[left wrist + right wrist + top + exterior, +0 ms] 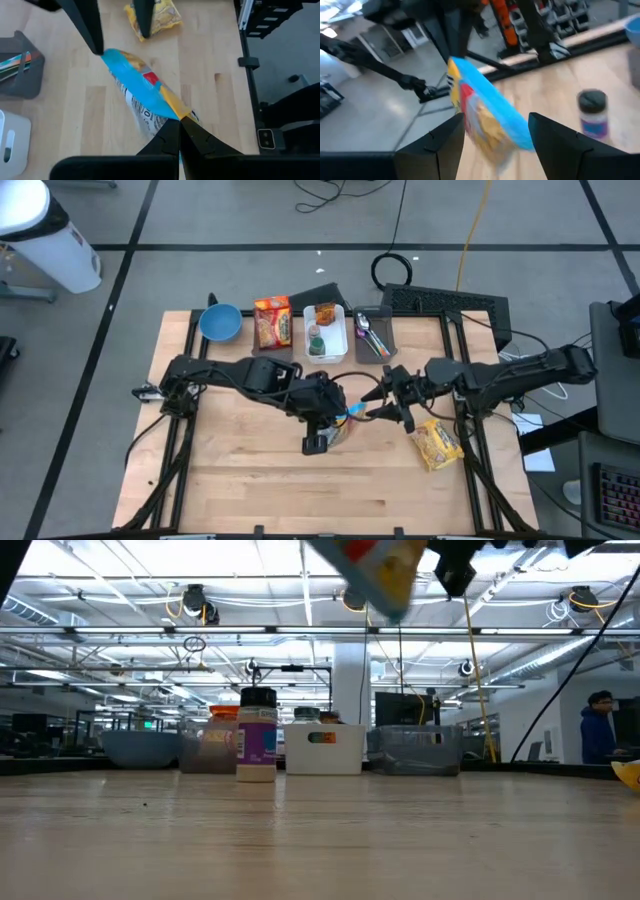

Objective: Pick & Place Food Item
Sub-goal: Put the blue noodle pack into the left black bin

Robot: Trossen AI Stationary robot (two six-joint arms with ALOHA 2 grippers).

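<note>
Both arms met over the middle of the table (240,480) when I looked. My left end effector (333,423) was clamped shut on one end of a blue snack bag (350,418), and the bag hung in the air between the two arms rather than resting on the wood. From the left wrist camera I saw the left fingers (165,142) pinched together on the bag's (142,97) lower edge, with blue, red and yellow print running away from them. My right end effector (392,402) stood wide, its fingers (445,142) on either side of the bag's (487,117) other end; I could not be sure from any view whether they were touching the film, perhaps just shy of it. In the low view the bag (380,570) showed near the top, well clear of the table.

A yellow chip bag (437,444) lay on the table near the right arm. Along the far edge I had a blue bowl (220,322), an orange noodle packet (272,320), a white bin (326,332) with small items in it, and a grey tray (374,335) of utensils. A small jar (257,735) with a dark lid and purple label stood upright on the table, in front of that far row in the low view. A person (598,730) was visible far off in the room beyond the table.
</note>
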